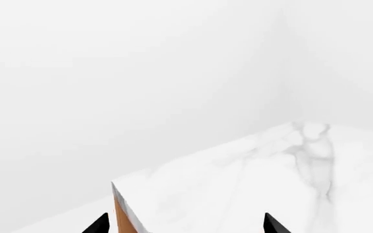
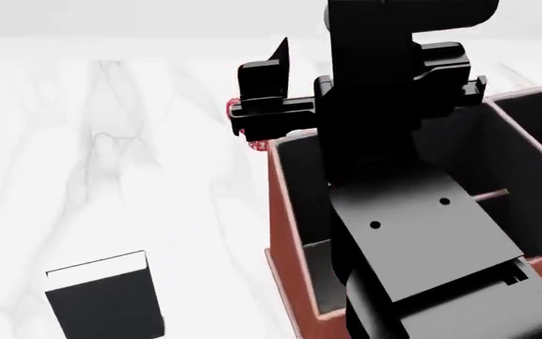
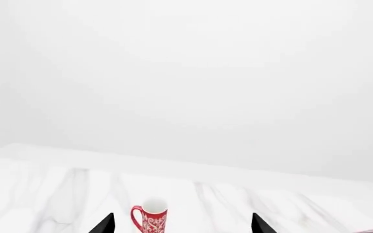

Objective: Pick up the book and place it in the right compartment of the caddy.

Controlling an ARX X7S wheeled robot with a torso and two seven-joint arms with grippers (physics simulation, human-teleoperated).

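The black book [image 2: 104, 302] with white page edges stands upright on the marble table at the near left in the head view. The reddish-brown caddy [image 2: 281, 212] stands at the right, its black interior split by dividers. My right arm [image 2: 394, 212] reaches over the caddy and hides much of it. One finger [image 2: 279, 63] points toward the far side. My right gripper [image 3: 181, 224] is open and empty, well away from the book. My left gripper [image 1: 186, 226] is open and empty over a table corner and does not show in the head view.
A red white-patterned mug [image 3: 149, 221] stands upright on the table ahead of the right gripper. In the head view only red slivers of the mug [image 2: 232, 109] show behind the gripper. The white marble table [image 2: 111, 141] has an orange-brown side [image 1: 123, 216].
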